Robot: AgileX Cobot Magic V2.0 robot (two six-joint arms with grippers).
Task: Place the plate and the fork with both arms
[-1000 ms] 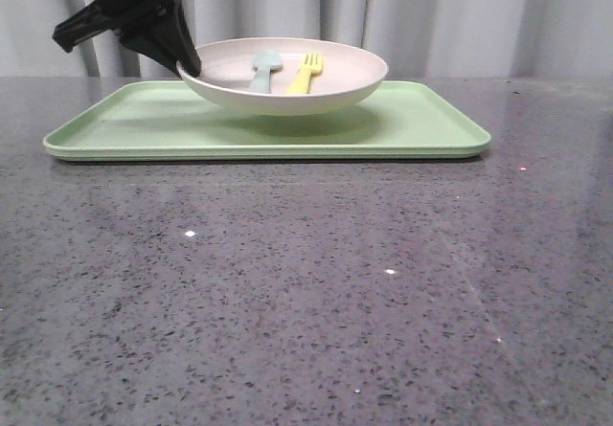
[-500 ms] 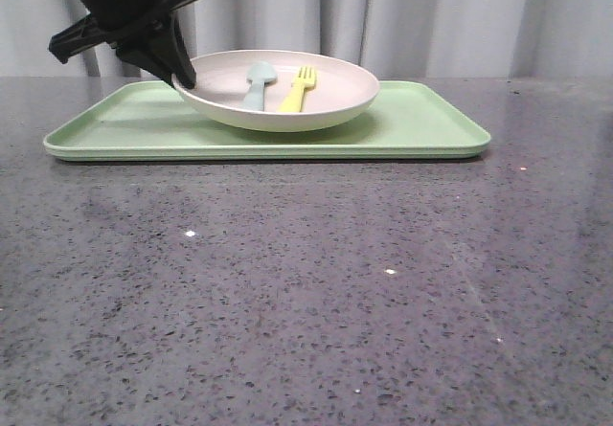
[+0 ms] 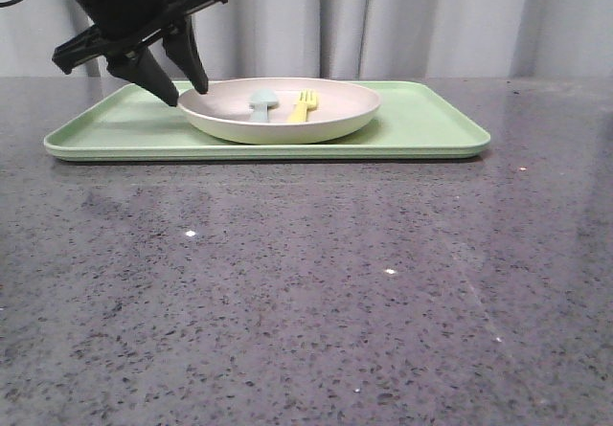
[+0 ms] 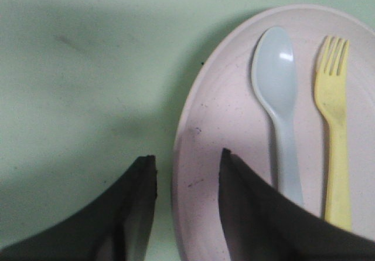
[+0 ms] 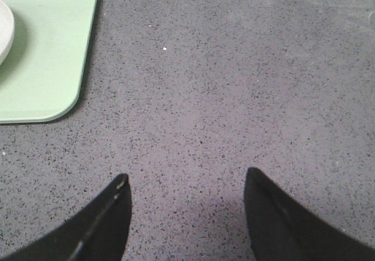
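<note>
The cream-pink plate (image 3: pixel 326 110) rests flat on the light green tray (image 3: pixel 431 129). The yellow fork (image 3: pixel 304 106) lies inside it beside a pale blue-grey spoon (image 3: pixel 261 102). My left gripper (image 3: pixel 185 92) is open at the plate's left rim, one finger outside and one over the inside, clear of the rim. The left wrist view shows the plate (image 4: pixel 234 126), fork (image 4: pixel 334 114), spoon (image 4: pixel 278 91) and the gripper (image 4: pixel 187 160) astride the rim. My right gripper (image 5: pixel 184 179) is open and empty over bare table, out of the front view.
The dark speckled table (image 3: pixel 306 292) stretches in front of the tray. The tray's right corner (image 5: pixel 53 67) and a sliver of the plate (image 5: pixel 3 32) show in the right wrist view. A grey curtain (image 3: pixel 431 14) hangs behind.
The plate came down from a raised, tilted hold to lie flat on the tray. My left gripper moved down slightly, opened and let go of the rim.
</note>
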